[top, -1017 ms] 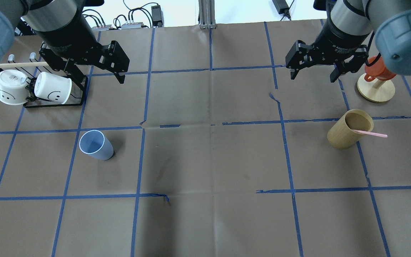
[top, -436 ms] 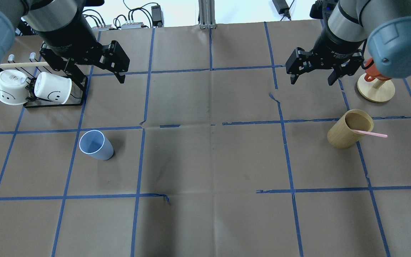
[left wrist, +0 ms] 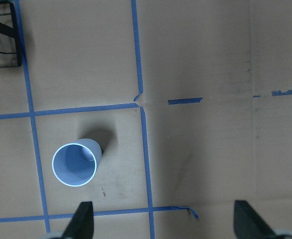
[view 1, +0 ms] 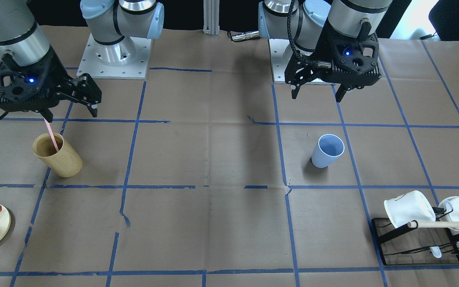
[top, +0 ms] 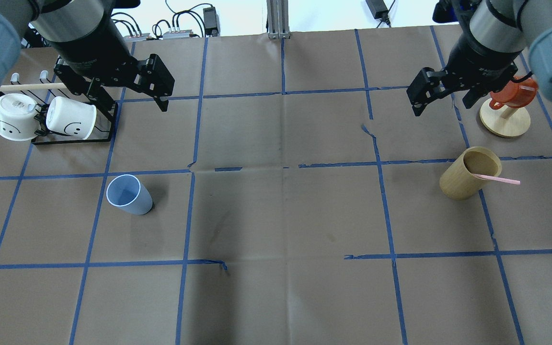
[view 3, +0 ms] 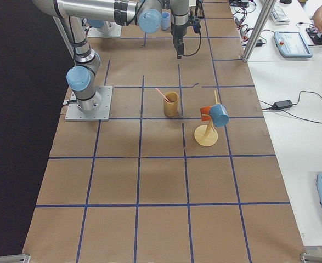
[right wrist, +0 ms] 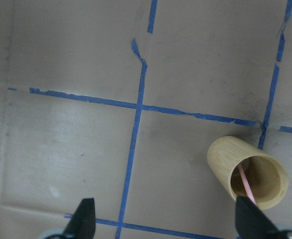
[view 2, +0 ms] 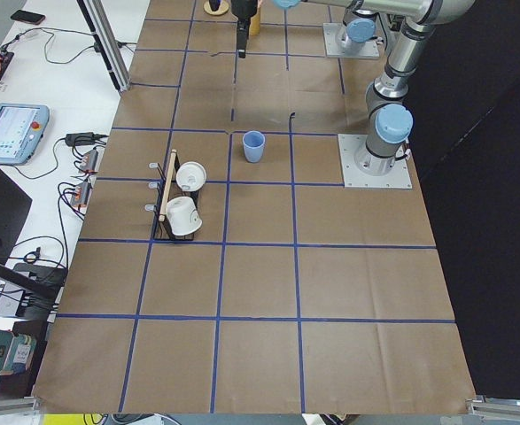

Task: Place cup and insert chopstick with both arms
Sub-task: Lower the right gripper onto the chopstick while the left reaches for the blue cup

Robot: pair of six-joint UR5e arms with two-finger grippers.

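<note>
The light-blue cup (top: 129, 195) stands upright on the left half of the table; it also shows in the front view (view 1: 328, 150) and the left wrist view (left wrist: 76, 163). The pink chopstick (top: 496, 179) leans inside a tan wooden cup (top: 470, 173) on the right half, its top sticking out over the rim (right wrist: 245, 181). My left gripper (top: 134, 98) is open and empty, high above the table, behind the blue cup. My right gripper (top: 443, 105) is open and empty, above and behind the wooden cup (view 1: 57, 155).
A black rack (top: 72, 136) with two white mugs (top: 15, 117) and a beige wooden rod (top: 29, 86) stands at the back left. An orange mug (top: 511, 93) hangs on a round wooden stand (top: 504, 120) at the back right. Blue tape lines grid the brown paper.
My right gripper has moved to the right, toward the orange mug and the wooden stand, still open. The left arm, the blue cup and the chopstick have not moved.
</note>
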